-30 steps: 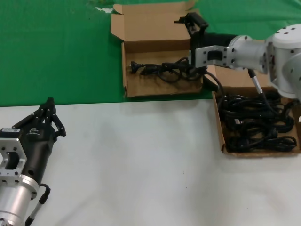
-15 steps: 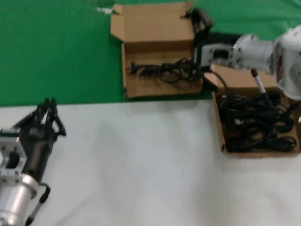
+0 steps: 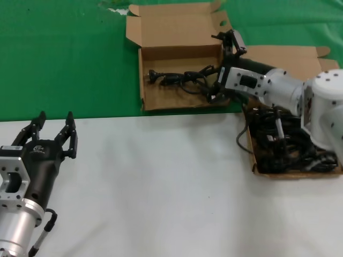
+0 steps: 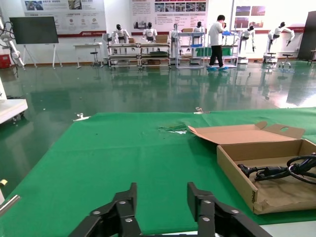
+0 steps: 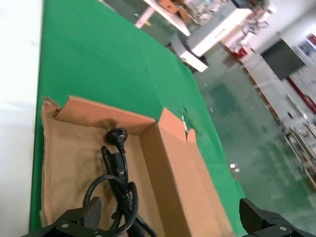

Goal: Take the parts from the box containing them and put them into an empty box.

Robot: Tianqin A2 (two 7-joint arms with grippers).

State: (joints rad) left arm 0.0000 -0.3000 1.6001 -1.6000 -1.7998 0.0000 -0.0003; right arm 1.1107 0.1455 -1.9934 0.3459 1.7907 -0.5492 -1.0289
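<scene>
At the near left, the left tool (image 3: 53, 128) sits low over the white part of the worktop (image 3: 161, 182), its two black fingers (image 4: 126, 207) spread apart with nothing between them. It is well apart from both boxes.

Farther off, on the green cloth (image 3: 64, 59) that covers the far part of the worktop, stands the squarer box (image 3: 182, 99) with its lid folded back and side flaps showing. Inside it lies one black power cord (image 3: 185, 80) — plug toward the left, the coiled cable toward the right. The left wrist view shows that same plug and a loop of cable resting on the box floor, and the right wrist view looks down on the coil lying against the box bottom.

The right tool (image 3: 225, 64) hangs at the right edge of this box, over its right wall, with its fingers (image 5: 81, 219) spread wide and clear of the cord — nothing is gripped.

To the right, at the worktop's near-right side, is the wide box (image 3: 292, 171), its plain lid (image 3: 284, 56) laid open toward the far side. A tangled heap of black cords (image 3: 284, 144) fills its tray, partly hidden behind the right arm's silver forearm (image 3: 284, 91).
</scene>
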